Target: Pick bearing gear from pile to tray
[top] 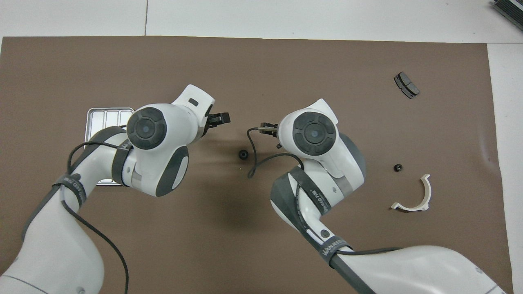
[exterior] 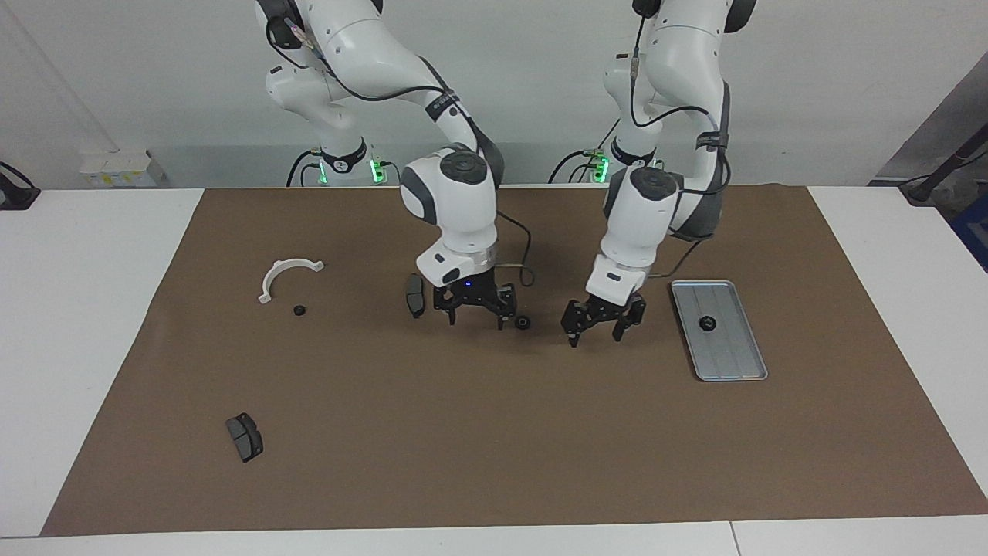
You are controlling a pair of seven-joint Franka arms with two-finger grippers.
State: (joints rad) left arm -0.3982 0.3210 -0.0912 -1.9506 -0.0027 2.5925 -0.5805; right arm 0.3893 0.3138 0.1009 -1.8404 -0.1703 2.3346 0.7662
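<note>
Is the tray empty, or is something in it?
Not empty: one small black gear lies on the tray.

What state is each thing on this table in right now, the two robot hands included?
Tray: flat on the mat, one gear in it.
Gear in tray: lying loose.
Gear between grippers: on the mat, free.
Gear by arc: on the mat, untouched.
White arc: lying flat.
Brake pad: lying beside the right gripper.
Second brake pad: lying alone.
Right gripper: fingers open, empty.
Left gripper: fingers open, empty.
</note>
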